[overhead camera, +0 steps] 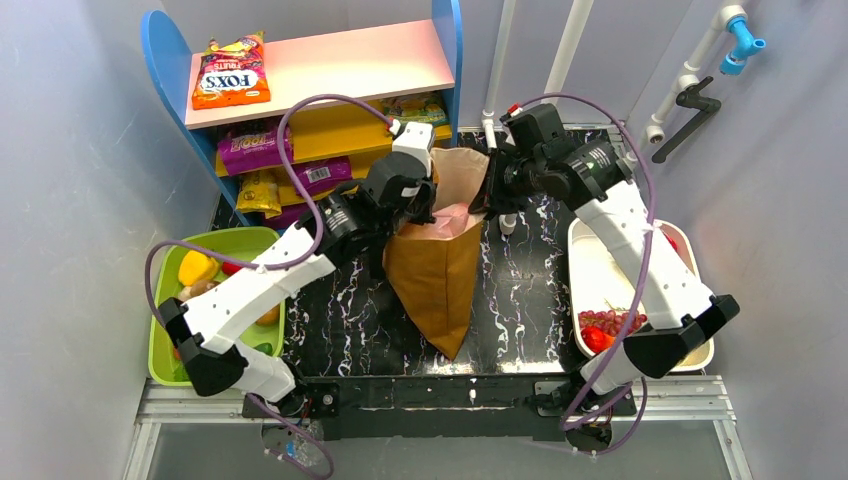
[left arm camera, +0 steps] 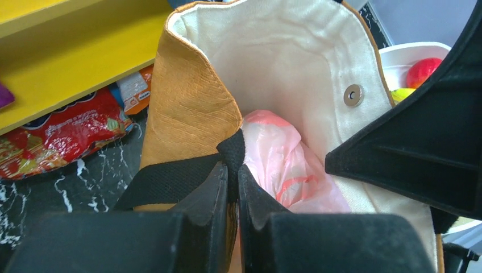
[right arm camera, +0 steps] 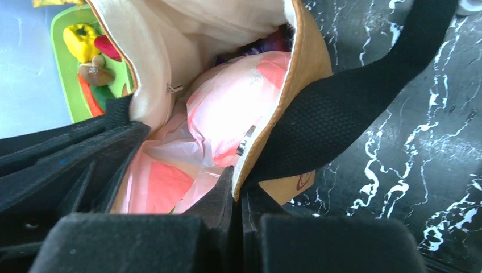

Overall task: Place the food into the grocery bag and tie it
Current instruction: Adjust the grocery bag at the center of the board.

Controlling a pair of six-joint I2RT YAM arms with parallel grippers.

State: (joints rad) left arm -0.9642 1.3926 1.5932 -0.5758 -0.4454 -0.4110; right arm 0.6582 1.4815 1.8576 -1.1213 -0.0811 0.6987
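— Left fingers (left arm camera: 207,196) are pressed together on the black woven strap (left arm camera: 170,179), right where it meets the rim of the stiff brown tote bag (left arm camera: 187,108). And the other side?

— Right fingers (right arm camera: 219,196) pinch the opposite rim of that brown bag, just beside its own strap. Between them the two arms hold the mouth apart.

— Where is the grocery bag itself?

— Down inside the brown one: the thin translucent pink plastic bag (right arm camera: 227,96) sits bunched and bulging against the cream lining. Something dark purple shows just beyond it, but whether it is in the pink bag cannot be told.

— So how far along is the job?

— Partway at best, by the look of it. Yellow fruit (overhead camera: 195,267) lies in the green plastic tub (overhead camera: 215,235), a reddish grape bunch (overhead camera: 605,322) in the white tray (overhead camera: 600,275), both on the black marbled counter (overhead camera: 340,320). No knot is visible; the loop handles cannot be made out. The tie seems left to do.

— And the plastic?

— Crinkled, glossy, folded over itself, with darker pink patches.
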